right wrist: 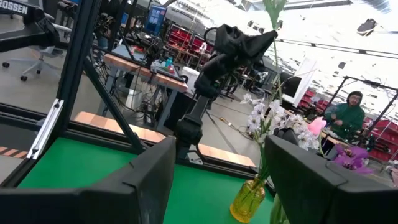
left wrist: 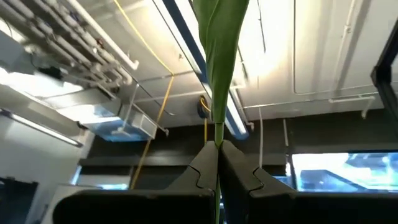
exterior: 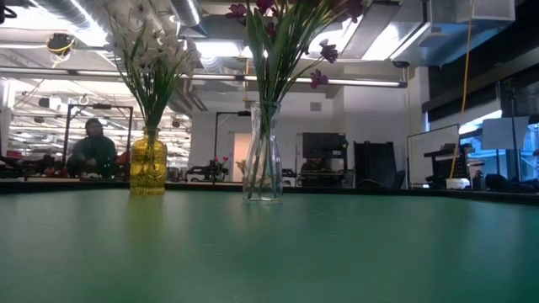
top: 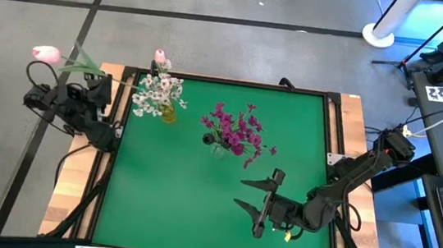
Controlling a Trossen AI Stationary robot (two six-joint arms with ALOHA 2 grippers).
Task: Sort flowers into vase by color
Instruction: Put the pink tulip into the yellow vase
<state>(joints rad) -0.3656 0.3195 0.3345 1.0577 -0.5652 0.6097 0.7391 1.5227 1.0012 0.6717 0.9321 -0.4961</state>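
Left tool (top: 87,87) at the counter's (top: 197,196) far-left corner, clamped shut on the stem of a pink tulip (top: 46,54) — bud hanging out past the counter's edge. Right tool (top: 258,200) waiting near-right, fingers wide apart, holding nothing. White flowers (top: 157,92) in the yellow vase (exterior: 148,165), purple flowers (top: 237,128) in the clear vase (exterior: 263,160). Probably best to keep the stem upright, line its foot over the chosen vase mouth — then lower slowly, clear of blossoms already standing.
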